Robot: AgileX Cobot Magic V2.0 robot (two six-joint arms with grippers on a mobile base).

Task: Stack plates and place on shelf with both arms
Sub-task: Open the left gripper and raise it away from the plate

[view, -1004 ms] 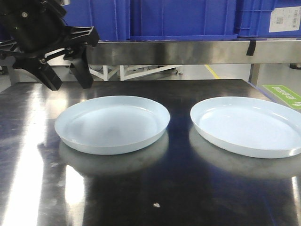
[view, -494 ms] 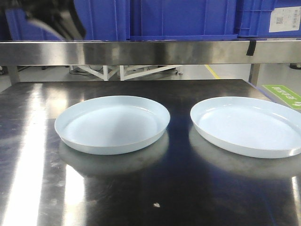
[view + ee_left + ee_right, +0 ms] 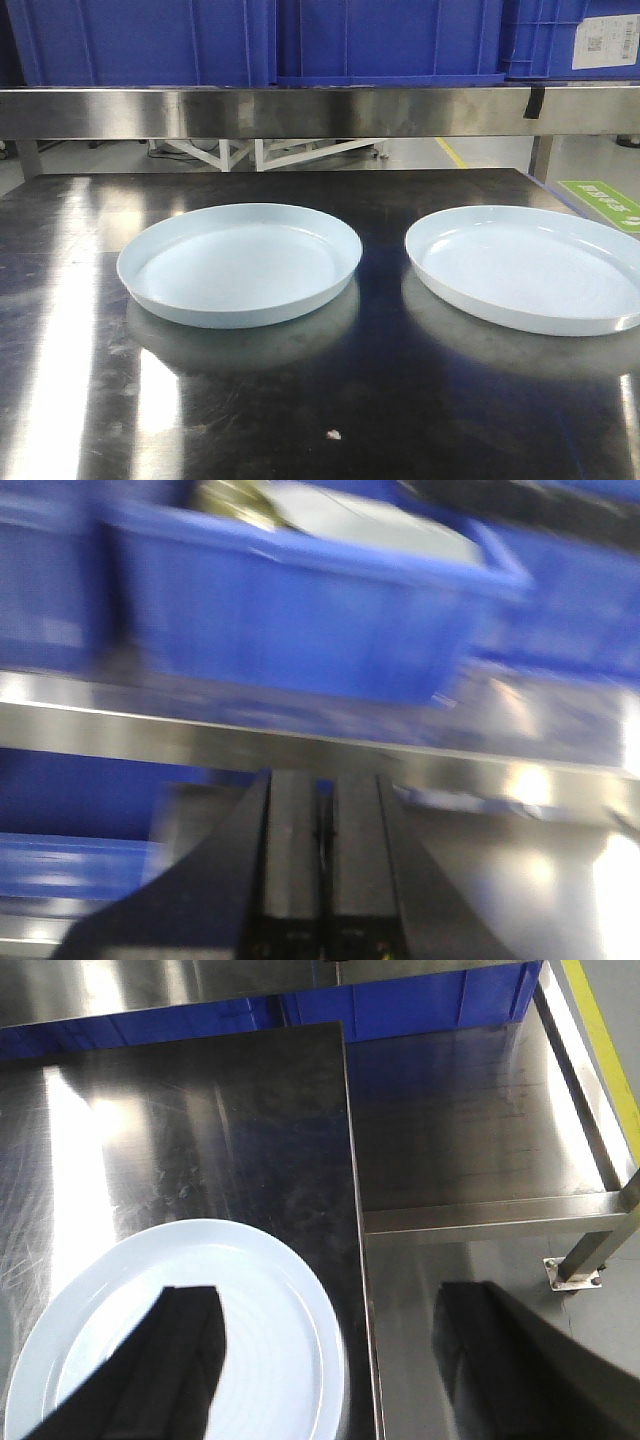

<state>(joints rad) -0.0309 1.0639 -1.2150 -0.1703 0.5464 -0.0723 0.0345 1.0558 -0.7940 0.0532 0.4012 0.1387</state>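
A steel table (image 3: pixel 380 400) is filling the lower front view, with blue crates (image 3: pixel 380 40) sitting on the shelf (image 3: pixel 300 110) across the top. The left plate (image 3: pixel 238 262) and right plate (image 3: pixel 520 265) are lying apart, unstacked. The right gripper (image 3: pixel 328 1290) is hanging wide open, empty, over a plate's rim. The left gripper (image 3: pixel 322 780), blurred at bottom centre, is pressing its fingers together on nothing.

The left plate (image 3: pixel 238 262) and right plate (image 3: pixel 520 265) lie side by side on the surface (image 3: pixel 380 400), apart, the right one near the surface's right edge. Behind and above them runs a shelf (image 3: pixel 300 110) carrying crates (image 3: pixel 380 40). A crumb (image 3: pixel 333 435) lies before the left plate.
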